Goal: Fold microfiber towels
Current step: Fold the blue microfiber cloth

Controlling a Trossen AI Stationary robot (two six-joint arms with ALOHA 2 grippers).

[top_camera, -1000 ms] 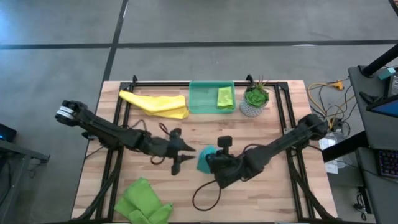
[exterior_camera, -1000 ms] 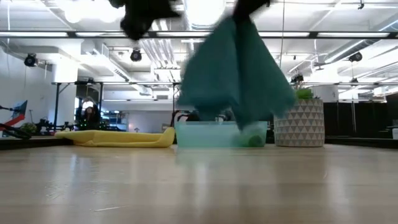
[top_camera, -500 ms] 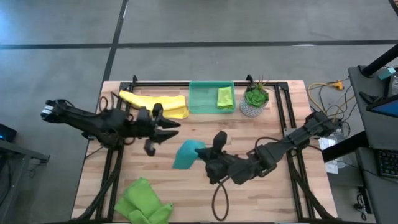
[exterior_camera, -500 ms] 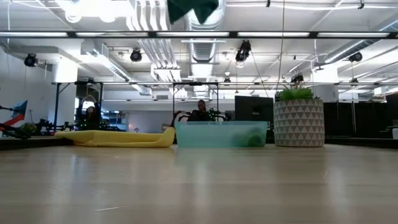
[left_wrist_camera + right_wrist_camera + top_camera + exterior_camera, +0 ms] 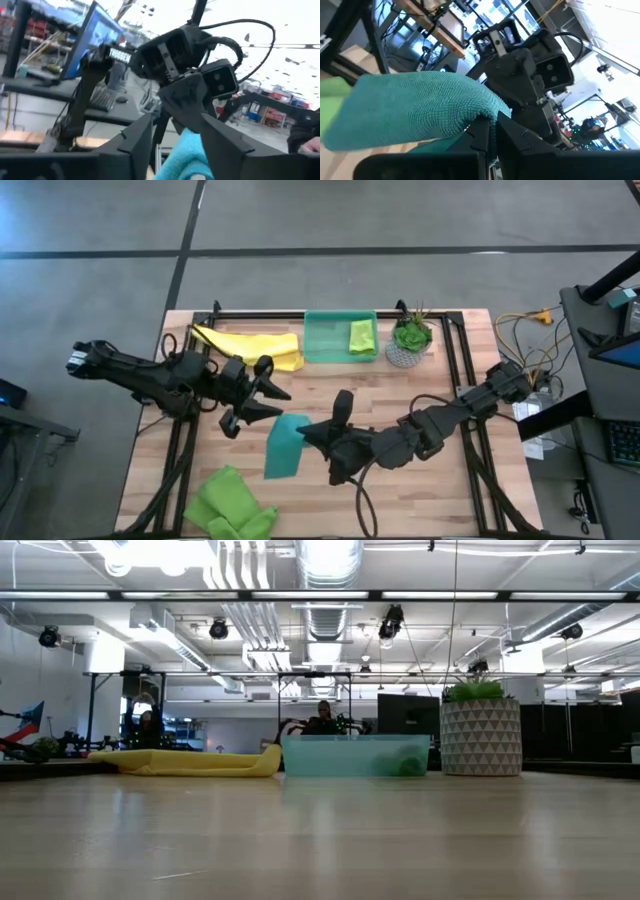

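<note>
High above the table's middle, my right gripper [image 5: 305,430] is shut on the teal-blue towel [image 5: 284,446]; no part of the towel shows in the low view. My left gripper [image 5: 262,402] stands open just left of the towel's upper corner, and the cloth [image 5: 184,159] shows in the gap between its fingers; I cannot tell whether they touch. A yellow towel [image 5: 252,346] lies at the far left. One lime towel [image 5: 362,336] lies in the green tray [image 5: 322,340], and another [image 5: 230,504] lies crumpled at the near left edge. My right gripper pinches the teal-blue towel at one edge [image 5: 483,118] between its two fingers, which come at it about level from the table's right side. One layer or several, I cannot tell. The towel is lifted clear and spreads away from the fingertips toward the table's left.
A potted plant [image 5: 408,340] stands right of the tray at the far edge. Black frame rails [image 5: 190,360] run along the table's sides. Cables [image 5: 352,498] loop below the right arm. Bare wood lies at the near right.
Both grippers have risen. My left gripper has drawn back toward the table's far left. My right gripper has tipped from pointing down to about level, carrying the teal-blue towel up out of the low view; the towel now spreads out flatter toward the left.
</note>
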